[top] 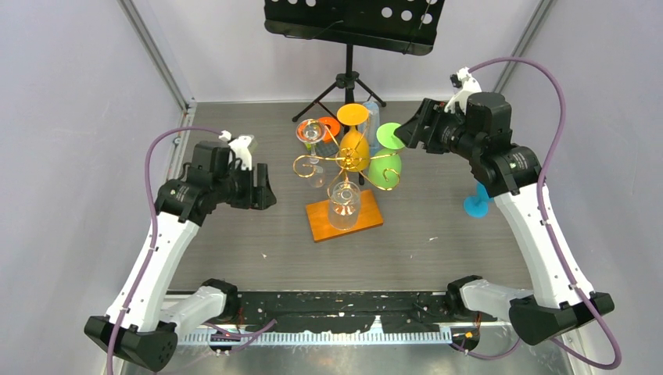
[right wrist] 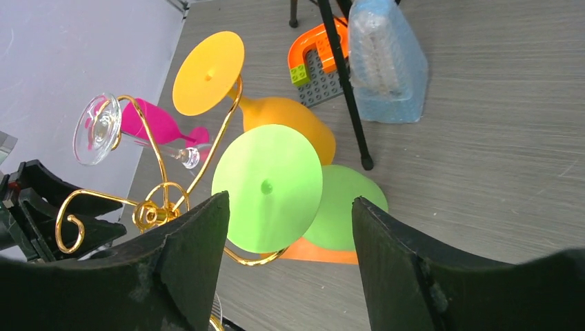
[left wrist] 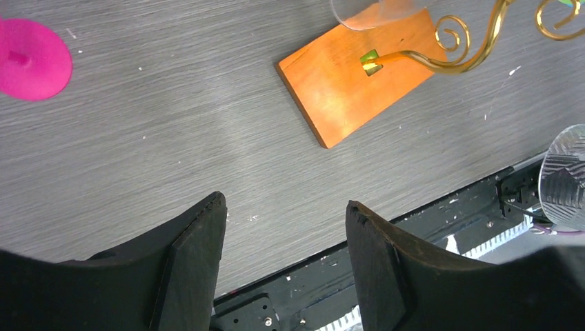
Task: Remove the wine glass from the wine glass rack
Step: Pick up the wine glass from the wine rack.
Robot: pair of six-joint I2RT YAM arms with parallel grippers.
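Left gripper (top: 263, 190) and right gripper (top: 407, 131) both open, facing inward.
Left sits low on a bent elbow, jaws apart, empty; right reaches in higher from the far side, jaws wide, apparently clamping nothing.

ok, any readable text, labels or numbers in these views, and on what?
No text to quote in any view.
Rack base: plain wood, no label.
Music stand: only punched holes, no print.
Bubble-wrapped item: contents blurred, nothing legible.
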